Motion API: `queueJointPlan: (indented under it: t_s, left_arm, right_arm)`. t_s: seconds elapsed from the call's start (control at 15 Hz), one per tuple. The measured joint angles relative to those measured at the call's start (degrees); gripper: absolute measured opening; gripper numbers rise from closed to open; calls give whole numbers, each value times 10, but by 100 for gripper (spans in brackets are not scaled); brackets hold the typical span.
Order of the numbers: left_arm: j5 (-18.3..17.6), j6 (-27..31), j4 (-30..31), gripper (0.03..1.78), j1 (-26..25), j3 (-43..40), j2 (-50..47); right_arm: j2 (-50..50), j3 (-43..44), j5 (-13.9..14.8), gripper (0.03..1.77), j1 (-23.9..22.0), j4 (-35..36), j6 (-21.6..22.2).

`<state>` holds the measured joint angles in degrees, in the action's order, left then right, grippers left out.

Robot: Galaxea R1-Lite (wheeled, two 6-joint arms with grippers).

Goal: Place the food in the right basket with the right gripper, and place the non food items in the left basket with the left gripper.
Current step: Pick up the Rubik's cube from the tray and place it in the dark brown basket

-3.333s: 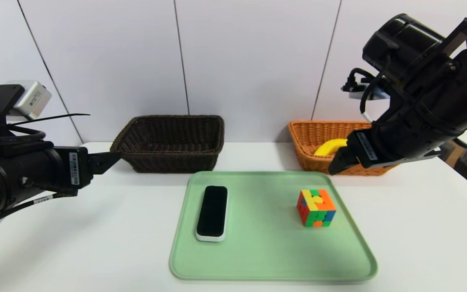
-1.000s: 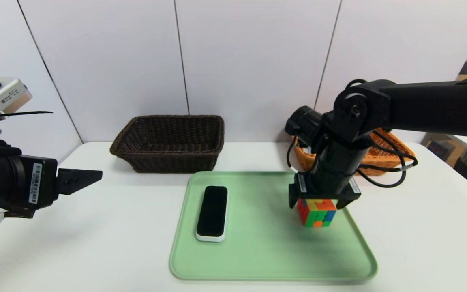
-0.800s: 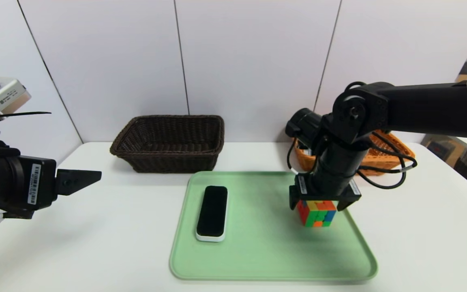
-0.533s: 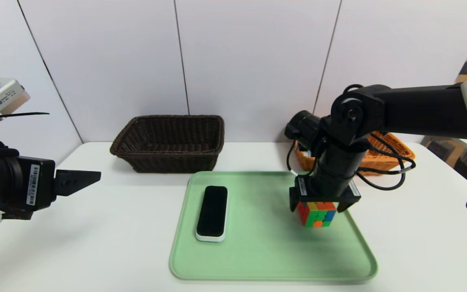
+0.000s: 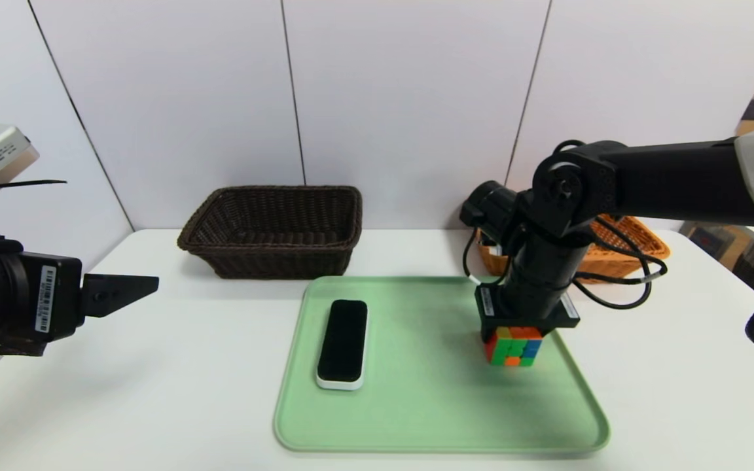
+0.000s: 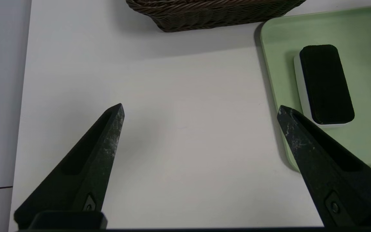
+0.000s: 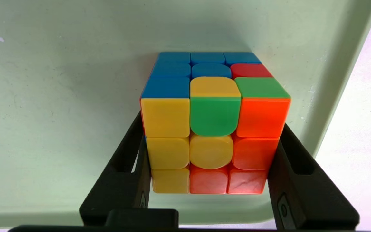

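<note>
The right gripper (image 5: 512,327) covered the top of the puzzle cube (image 5: 513,347) in the head view, and its fingertips were hidden behind the cube's sides. The right arm and its cables hid most of the orange-tan basket (image 5: 635,243), so its inside could not be seen. The dark brown basket (image 6: 211,13) was cut off by the left wrist view's edge.

two baskets (image 5: 272,229), one tray (image 5: 416,405), one slab (image 5: 342,341), one cube (image 5: 513,345)
</note>
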<state>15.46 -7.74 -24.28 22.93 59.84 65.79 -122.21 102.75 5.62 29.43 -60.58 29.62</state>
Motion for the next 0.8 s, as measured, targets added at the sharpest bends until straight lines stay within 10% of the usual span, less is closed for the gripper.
queueJointPlan:
  t_s: [0.8]
  left_arm:
    - [0,-2,-1,169,1,-3,-6]
  right_arm:
    - [53,82,-18,96,41,22,-12]
